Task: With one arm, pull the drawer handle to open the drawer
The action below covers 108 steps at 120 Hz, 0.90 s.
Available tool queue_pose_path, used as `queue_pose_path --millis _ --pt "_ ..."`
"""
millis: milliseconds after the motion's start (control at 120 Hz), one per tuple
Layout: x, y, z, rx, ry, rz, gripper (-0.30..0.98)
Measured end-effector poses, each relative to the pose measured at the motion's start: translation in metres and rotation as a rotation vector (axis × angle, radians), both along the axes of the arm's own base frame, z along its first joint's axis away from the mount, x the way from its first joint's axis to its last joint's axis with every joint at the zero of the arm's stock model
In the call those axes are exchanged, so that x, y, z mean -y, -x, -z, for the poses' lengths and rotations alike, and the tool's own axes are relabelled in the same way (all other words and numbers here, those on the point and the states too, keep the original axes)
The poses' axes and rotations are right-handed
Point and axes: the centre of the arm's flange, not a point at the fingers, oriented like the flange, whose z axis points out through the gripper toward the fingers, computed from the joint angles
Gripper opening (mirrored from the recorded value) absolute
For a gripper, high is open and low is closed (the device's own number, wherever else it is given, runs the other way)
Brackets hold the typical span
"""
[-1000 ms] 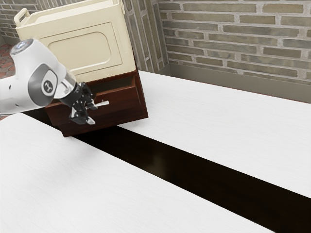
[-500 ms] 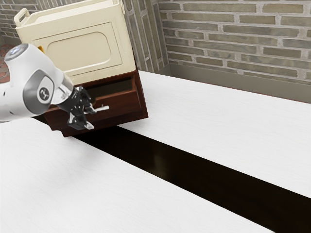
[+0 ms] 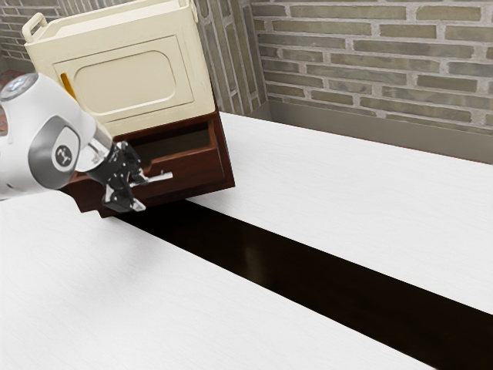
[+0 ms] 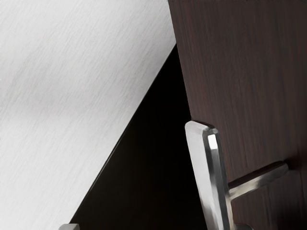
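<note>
Pulling the drawer [image 3: 192, 168] farther out of the brown cabinet [image 3: 225, 154] than before, showing more of the dark space inside, and bringing the arm [image 3: 54, 139] and gripper [image 3: 140, 193] back toward the exterior view's left. Moving the handle [image 3: 159, 177] along too, out in front of the drawer, below the top edge of its front and away from its corners.

Keeping the two fingers apart, not squeezing, with the bar of the handle between them. Seemingly tucking one fingertip [image 4: 243, 227] into the gap behind the bar, and leaving the other fingertip [image 4: 69, 226] out in front, well apart from it. Likely hooking rather than pinching, because of only needing a tug from behind. Using the gap made by the little post [image 4: 261, 179], joining the bar to the drawer and holding it off the wood.

Leaving the cream box [image 3: 131, 77] sitting on the cabinet's top, above the drawer, and so not blocking the way out. Working low, over the white table [image 3: 347, 193], near the dark band [image 3: 308, 266] running from the cabinet's bottom edge.

Getting the drawer partly open, and probably needing more of the same slow, straight pull. Risking a slip off the end of the bar, if turning or lifting too much
</note>
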Motion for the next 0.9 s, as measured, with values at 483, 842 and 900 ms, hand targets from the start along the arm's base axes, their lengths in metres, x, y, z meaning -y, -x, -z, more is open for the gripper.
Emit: queue_pose_path --millis 483,842,900 --pt "0.023 0.011 0.000 0.003 0.014 0.013 0.37" --pt "0.029 0.023 0.000 0.003 0.019 0.003 0.37" --pt "0.030 0.025 0.002 0.002 0.022 0.001 0.37"
